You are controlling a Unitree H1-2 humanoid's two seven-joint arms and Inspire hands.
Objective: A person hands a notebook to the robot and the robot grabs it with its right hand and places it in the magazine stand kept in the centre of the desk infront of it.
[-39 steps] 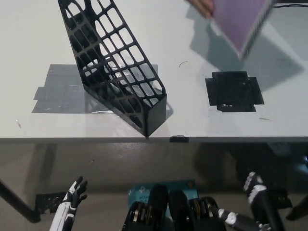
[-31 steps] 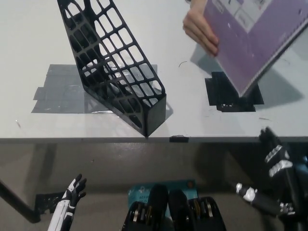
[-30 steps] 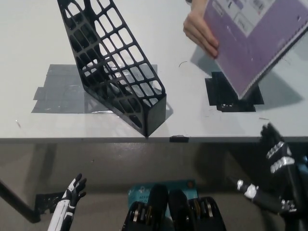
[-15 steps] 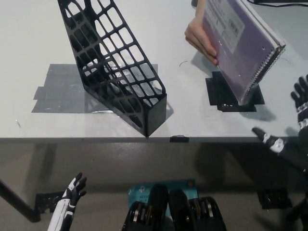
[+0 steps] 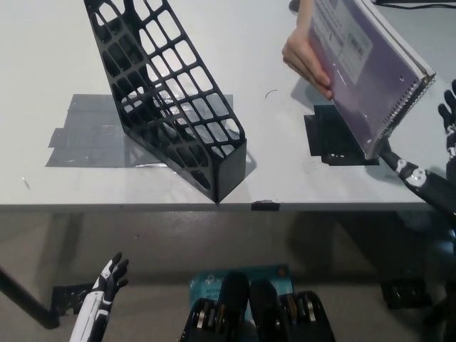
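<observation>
A person's hand (image 5: 308,57) holds a purple spiral-bound notebook (image 5: 365,68) tilted above the desk at the upper right. My black right hand (image 5: 436,167) is at the right edge, open, its thumb by the notebook's lower corner and its other fingers off to the right, without closing on it. The black mesh magazine stand (image 5: 167,96) stands at the desk's centre-left, open end up, nothing inside. My white left hand (image 5: 103,288) hangs low at the lower left, below the desk edge, fingers apart.
A black patch (image 5: 342,135) is taped to the white desk (image 5: 64,64) under the notebook. Grey tape (image 5: 89,135) lies beneath the stand. The desk's front edge runs across the middle of the picture.
My right hand has risen from below the desk edge up to the notebook's lower corner. The person has brought the notebook down and tilted it more upright. The left hand stayed put.
</observation>
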